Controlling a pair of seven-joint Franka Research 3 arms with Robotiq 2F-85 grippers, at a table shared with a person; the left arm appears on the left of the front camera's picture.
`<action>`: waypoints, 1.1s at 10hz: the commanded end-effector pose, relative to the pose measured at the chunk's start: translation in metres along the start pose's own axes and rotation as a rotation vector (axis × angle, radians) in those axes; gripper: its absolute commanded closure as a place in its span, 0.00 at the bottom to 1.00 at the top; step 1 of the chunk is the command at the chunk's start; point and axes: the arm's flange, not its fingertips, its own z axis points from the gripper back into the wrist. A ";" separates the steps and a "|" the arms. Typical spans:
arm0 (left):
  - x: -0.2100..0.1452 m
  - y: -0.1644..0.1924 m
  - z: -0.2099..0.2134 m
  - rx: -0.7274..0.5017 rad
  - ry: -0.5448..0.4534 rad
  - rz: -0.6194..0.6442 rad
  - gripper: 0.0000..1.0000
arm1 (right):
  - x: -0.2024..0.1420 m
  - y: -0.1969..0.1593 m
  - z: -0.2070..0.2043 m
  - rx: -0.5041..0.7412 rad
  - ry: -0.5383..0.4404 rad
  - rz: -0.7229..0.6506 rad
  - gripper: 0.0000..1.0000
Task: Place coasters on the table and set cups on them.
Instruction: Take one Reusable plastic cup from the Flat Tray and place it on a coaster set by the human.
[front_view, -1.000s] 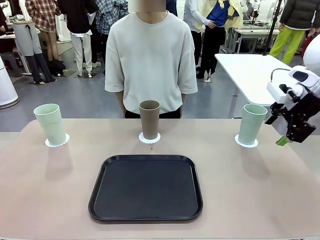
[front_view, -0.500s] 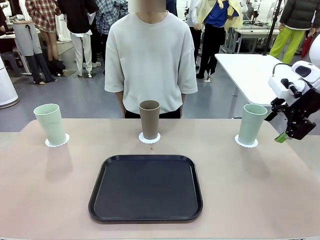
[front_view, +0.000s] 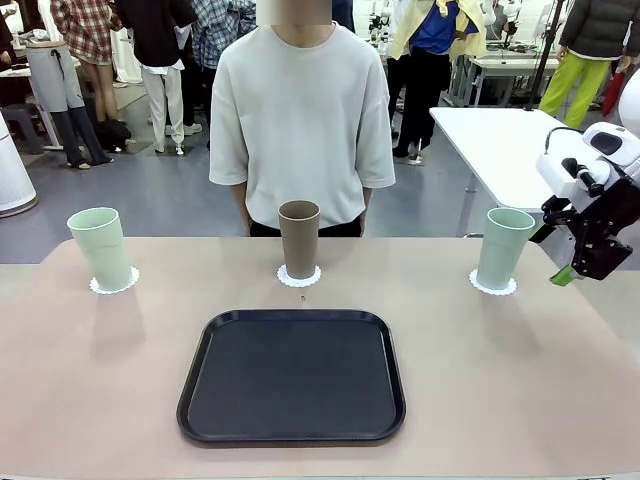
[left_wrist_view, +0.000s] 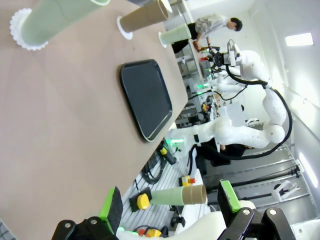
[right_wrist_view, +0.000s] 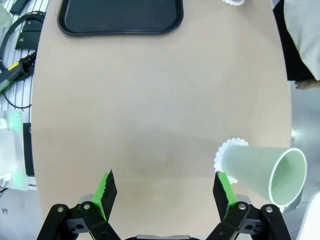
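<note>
On beige table (front_view: 520, 400), black tray (front_view: 292, 375); beyond, grey floor (front_view: 150, 200), white table (front_view: 500, 140).

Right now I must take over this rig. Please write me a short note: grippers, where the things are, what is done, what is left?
Right gripper: open, empty, hovering beside the right green cup, not touching it.
Left gripper: open, empty, off the table's left end.
Three cups stand upright along the far edge, each on its own coaster: left green cup on the left coaster, brown cup on the middle coaster, right green cup on the right coaster.
The black tray sits in the middle with nothing on it.
Done: coasters placed, cups set. Nothing seems left.
</note>
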 end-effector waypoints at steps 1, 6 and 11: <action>0.000 -0.002 0.002 0.000 -0.002 -0.001 0.00 | -0.002 0.000 -0.004 0.003 0.022 0.009 0.00; 0.000 -0.002 0.002 0.000 -0.002 -0.001 0.00 | 0.000 0.000 0.000 0.000 -0.002 0.001 0.00; 0.000 -0.002 0.002 0.000 -0.002 -0.001 0.00 | -0.018 -0.058 0.067 0.095 -0.731 -0.868 0.00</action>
